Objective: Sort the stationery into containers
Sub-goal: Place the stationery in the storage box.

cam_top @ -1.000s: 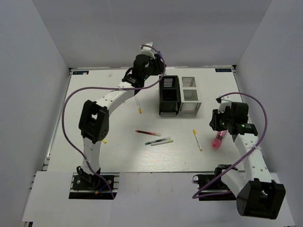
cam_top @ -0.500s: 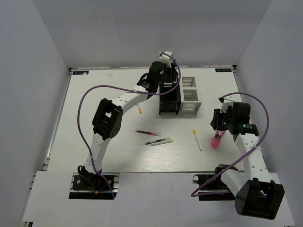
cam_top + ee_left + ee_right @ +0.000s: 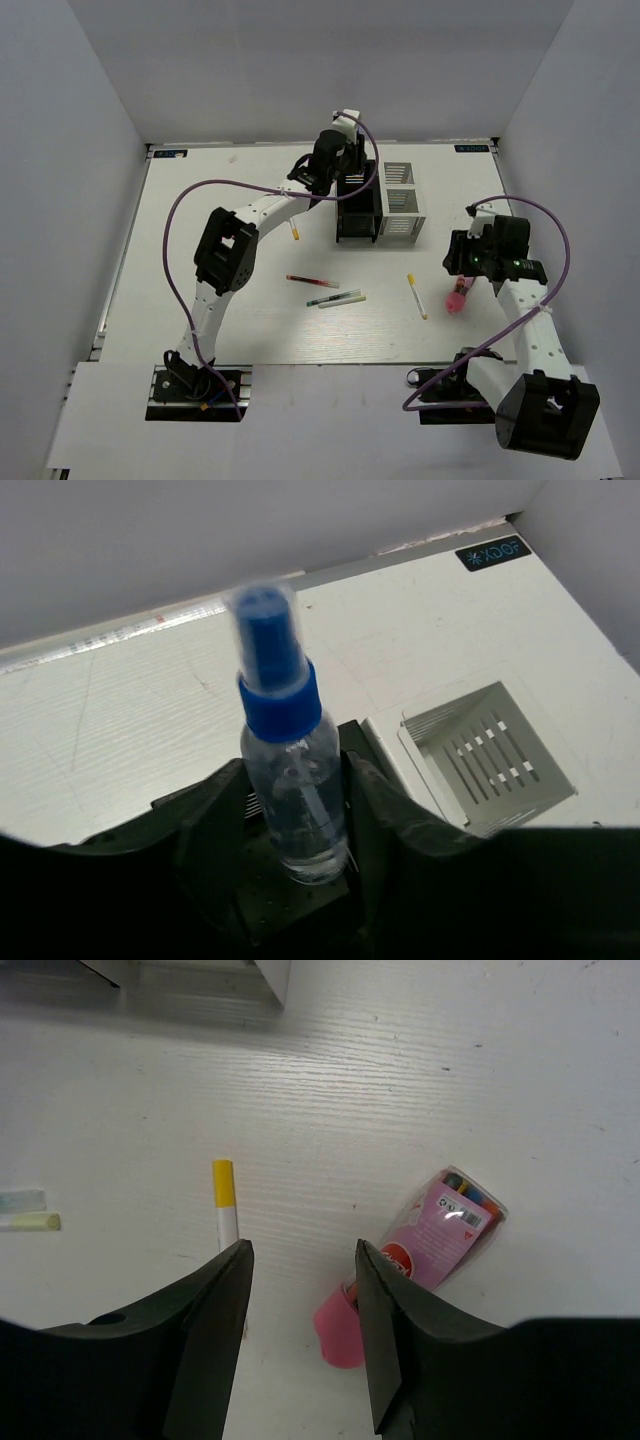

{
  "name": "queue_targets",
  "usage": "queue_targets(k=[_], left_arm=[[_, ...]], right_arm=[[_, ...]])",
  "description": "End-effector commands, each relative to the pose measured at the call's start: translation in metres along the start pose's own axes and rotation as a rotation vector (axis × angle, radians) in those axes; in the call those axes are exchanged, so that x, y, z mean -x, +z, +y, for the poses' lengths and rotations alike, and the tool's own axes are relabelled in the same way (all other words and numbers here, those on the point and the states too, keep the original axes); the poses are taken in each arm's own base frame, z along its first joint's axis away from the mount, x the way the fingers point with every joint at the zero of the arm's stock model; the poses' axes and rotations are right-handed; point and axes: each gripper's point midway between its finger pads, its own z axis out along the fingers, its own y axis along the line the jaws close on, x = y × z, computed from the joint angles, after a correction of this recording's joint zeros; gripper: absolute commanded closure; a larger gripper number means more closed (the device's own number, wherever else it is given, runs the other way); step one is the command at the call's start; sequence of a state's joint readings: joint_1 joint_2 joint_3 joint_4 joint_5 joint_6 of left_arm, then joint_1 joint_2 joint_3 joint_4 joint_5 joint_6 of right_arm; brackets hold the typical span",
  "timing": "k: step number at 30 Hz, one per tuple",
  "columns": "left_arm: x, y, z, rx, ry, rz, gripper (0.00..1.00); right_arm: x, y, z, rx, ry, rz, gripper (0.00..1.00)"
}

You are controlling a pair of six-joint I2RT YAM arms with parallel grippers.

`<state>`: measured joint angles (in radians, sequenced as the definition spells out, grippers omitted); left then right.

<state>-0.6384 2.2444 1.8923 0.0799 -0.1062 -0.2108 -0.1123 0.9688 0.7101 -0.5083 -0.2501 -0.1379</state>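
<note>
My left gripper (image 3: 350,178) is over the black organiser (image 3: 357,222), opening around the clear blue-capped bottle (image 3: 290,780). The bottle is upright with its base down inside the organiser's dark interior (image 3: 270,905). The white-grey organiser (image 3: 402,225) stands just right of the black one and also shows in the left wrist view (image 3: 490,760). My right gripper (image 3: 465,265) (image 3: 300,1260) is open and empty above the table. The stubby pink cylinder (image 3: 440,1230) (image 3: 459,297) lies just right of its right finger. A yellow-tipped white pen (image 3: 224,1200) (image 3: 416,295) lies by its left finger.
A red pen (image 3: 312,281) and green-and-white pens (image 3: 335,298) lie mid-table. Another yellow-tipped white pen (image 3: 292,222) lies left of the black organiser. White walls enclose the table on three sides.
My left gripper has carried the bottle slightly to the right and down into the black organiser. My right gripper has shifted slightly; the pink cylinder still lies below it.
</note>
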Motion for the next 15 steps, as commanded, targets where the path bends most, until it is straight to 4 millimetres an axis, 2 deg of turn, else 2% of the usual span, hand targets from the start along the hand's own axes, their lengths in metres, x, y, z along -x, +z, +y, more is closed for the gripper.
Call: queue_targets(k=[1, 2, 3, 7, 8, 10, 12, 13, 15], left_arm=[[0.028, -0.01, -0.008, -0.002, 0.008, -0.046, 0.42], [0.034, -0.013, -0.007, 0.005, 0.007, -0.056, 0.4], [0.03, -0.013, -0.006, 0.007, 0.008, -0.048, 0.31], [0.055, -0.024, -0.01, -0.003, 0.001, -0.1, 0.14], [0.055, -0.024, -0.01, -0.004, 0.001, -0.1, 0.14], [0.071, -0.032, -0.016, -0.029, -0.001, -0.124, 0.1], [0.076, -0.038, -0.02, -0.051, -0.001, -0.131, 0.07], [0.078, -0.043, -0.025, -0.076, -0.009, -0.128, 0.0], [0.089, -0.066, -0.027, -0.092, -0.009, -0.138, 0.0]], right_arm=[[0.013, -0.007, -0.006, -0.042, 0.089, -0.015, 0.48], [0.01, -0.006, -0.006, -0.046, 0.105, -0.004, 0.48], [0.009, -0.007, -0.007, -0.052, 0.121, 0.006, 0.47], [0.01, -0.009, -0.013, -0.085, 0.149, 0.01, 0.47], [0.009, -0.009, -0.015, -0.094, 0.156, 0.02, 0.47], [0.009, -0.01, -0.02, -0.123, 0.161, 0.029, 0.46], [0.002, -0.009, -0.029, -0.172, 0.201, 0.069, 0.46], [0.0, -0.01, -0.033, -0.194, 0.21, 0.083, 0.44], [-0.006, -0.01, -0.046, -0.255, 0.218, 0.116, 0.44]])
